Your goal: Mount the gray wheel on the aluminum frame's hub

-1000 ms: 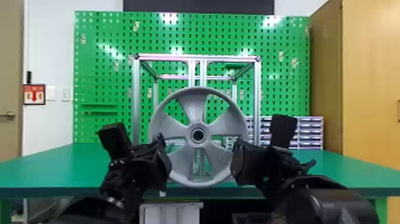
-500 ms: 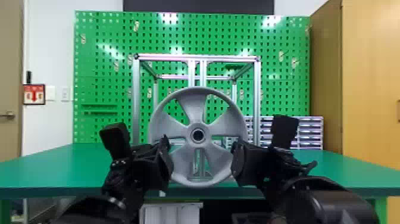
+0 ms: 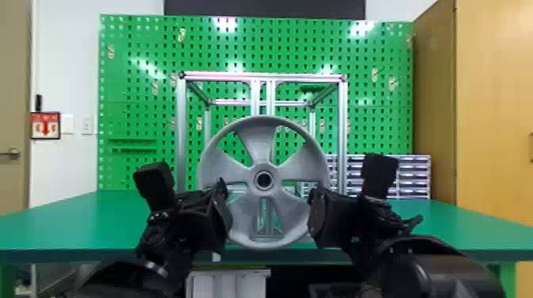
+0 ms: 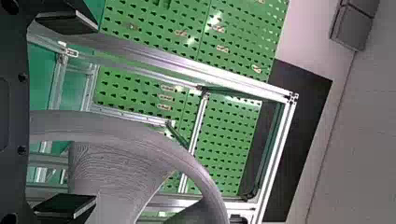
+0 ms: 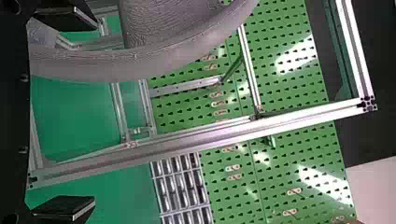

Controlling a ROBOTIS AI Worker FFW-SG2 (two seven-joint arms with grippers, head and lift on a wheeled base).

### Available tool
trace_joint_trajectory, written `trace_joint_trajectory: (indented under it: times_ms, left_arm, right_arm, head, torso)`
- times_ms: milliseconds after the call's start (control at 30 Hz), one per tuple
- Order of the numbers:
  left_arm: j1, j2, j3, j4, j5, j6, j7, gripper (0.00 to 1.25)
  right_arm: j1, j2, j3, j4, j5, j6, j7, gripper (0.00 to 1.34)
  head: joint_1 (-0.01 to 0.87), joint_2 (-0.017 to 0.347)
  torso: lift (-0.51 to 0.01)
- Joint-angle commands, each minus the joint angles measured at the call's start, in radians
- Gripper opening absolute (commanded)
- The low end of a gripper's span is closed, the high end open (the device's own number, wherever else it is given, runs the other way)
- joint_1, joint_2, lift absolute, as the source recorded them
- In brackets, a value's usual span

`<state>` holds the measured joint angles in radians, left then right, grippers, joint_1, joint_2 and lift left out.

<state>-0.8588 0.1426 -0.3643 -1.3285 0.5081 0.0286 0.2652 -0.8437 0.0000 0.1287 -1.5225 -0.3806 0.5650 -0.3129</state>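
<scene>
Pegboard [image 3: 139, 95] bhd, L end effector [image 3: 223, 212] & R end effector [image 3: 317, 218] spread wide astride wheel rim [image 3: 266, 120].

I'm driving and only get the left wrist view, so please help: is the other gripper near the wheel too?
Observer: Yes, the right gripper is at the right side of the wheel.
Child: Is it shut?
Observer: No, its fingers are wide apart.
Child: What's in the wheel's middle?
Observer: A round, dark hole.
</scene>
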Motion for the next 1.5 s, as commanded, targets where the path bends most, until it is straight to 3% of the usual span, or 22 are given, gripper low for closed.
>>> trace_joint_trajectory:
  times_ms: [0,300,867,1133,1467]
  left_arm:
    - [0.009,0.000,0.007,-0.017,-0.005,0.019,0.000,1.23]
    - [0.084,0.032,0.048,-0.146,-0.037,0.071,0.000,1.23]
    - [0.279,0.104,0.093,-0.374,-0.074,0.139,-0.027,1.23]
    - [0.376,0.132,0.139,-0.446,-0.142,0.162,-0.089,1.23]
    - [0.491,0.155,0.194,-0.460,-0.217,0.163,-0.164,1.22]
  right_arm:
    - [0.008,0.001,0.000,-0.016,-0.003,0.001,0.000,1.34]
    - [0.075,0.001,-0.012,-0.120,-0.017,0.013,0.000,1.34]
    - [0.273,0.001,-0.031,-0.314,-0.041,0.013,0.009,1.34]
    - [0.388,-0.043,-0.038,-0.364,-0.029,-0.039,0.026,1.34]
    - [0.537,-0.074,-0.021,-0.393,0.042,-0.136,0.028,1.34]
  head:
    - [-0.005,0.006]
    - [-0.005,0.006]
    - [-0.005,0.006]
    - [-0.005,0.006]
    - [-0.005,0.006]
  torso:
    - [-0.499]
    - [-0.499]
    - [-0.499]
    - [-0.499]
    - [-0.499]
